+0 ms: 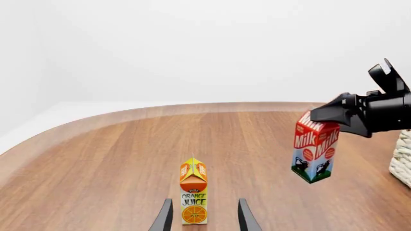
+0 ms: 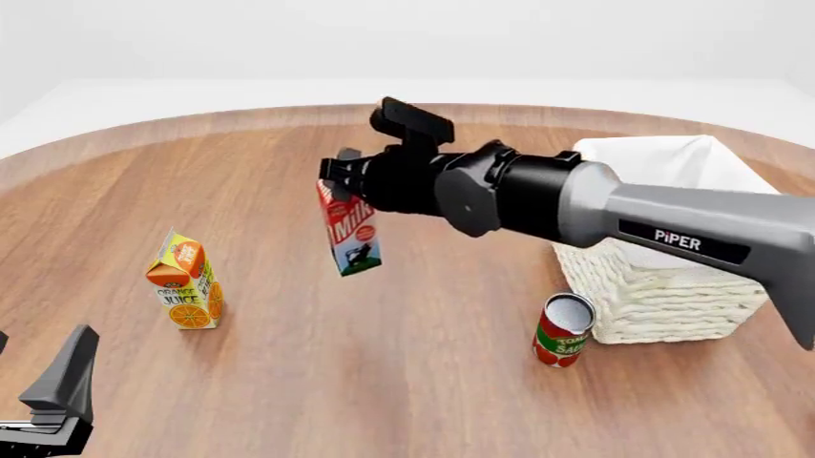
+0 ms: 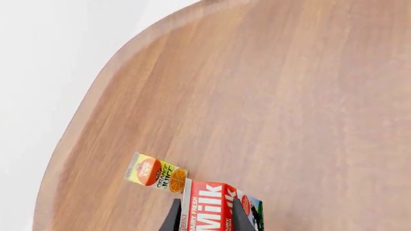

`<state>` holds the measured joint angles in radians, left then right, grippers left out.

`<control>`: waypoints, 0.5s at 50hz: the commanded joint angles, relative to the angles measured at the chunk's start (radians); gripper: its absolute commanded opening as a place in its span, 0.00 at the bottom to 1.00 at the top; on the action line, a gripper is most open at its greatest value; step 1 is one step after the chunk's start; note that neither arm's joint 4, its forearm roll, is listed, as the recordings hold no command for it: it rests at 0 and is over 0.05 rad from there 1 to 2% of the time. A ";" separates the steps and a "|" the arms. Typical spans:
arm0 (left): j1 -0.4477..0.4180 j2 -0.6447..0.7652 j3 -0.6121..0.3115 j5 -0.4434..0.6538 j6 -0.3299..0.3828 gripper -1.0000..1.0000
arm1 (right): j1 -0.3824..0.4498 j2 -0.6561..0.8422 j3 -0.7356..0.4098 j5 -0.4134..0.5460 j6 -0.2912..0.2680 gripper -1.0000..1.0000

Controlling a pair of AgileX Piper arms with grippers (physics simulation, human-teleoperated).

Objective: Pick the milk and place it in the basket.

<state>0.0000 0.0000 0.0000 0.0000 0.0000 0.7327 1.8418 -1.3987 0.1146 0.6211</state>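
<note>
Hanging off the table in the middle of the front frame, the milk is pinched by its red top in the right gripper, tilted a bit, with bare wood underneath it. In the right wrist view you can see both fingers pressed against the carton's sides, so that grip looks solid. The basket sits at the right of the front frame, mostly behind the arm, well apart from the milk. 1 red sauce can stands just beside the basket's lower left corner. The orange juice carton stands upright at the left. Left gripper is spread wide, holding nothing, juice carton showing between its fingers.
</note>
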 commanded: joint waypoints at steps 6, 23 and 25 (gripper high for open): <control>0.000 0.000 0.000 0.000 0.000 1.00 | -0.021 -0.095 -0.035 0.033 -0.004 0.00; 0.000 0.000 0.000 0.000 0.000 1.00 | -0.067 -0.179 -0.015 0.045 -0.019 0.00; 0.000 0.000 0.000 0.000 0.000 1.00 | -0.075 -0.190 -0.010 0.046 -0.021 0.00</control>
<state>0.0000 0.0000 0.0000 0.0000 0.0000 0.6860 1.7142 -1.4024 0.1600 0.6005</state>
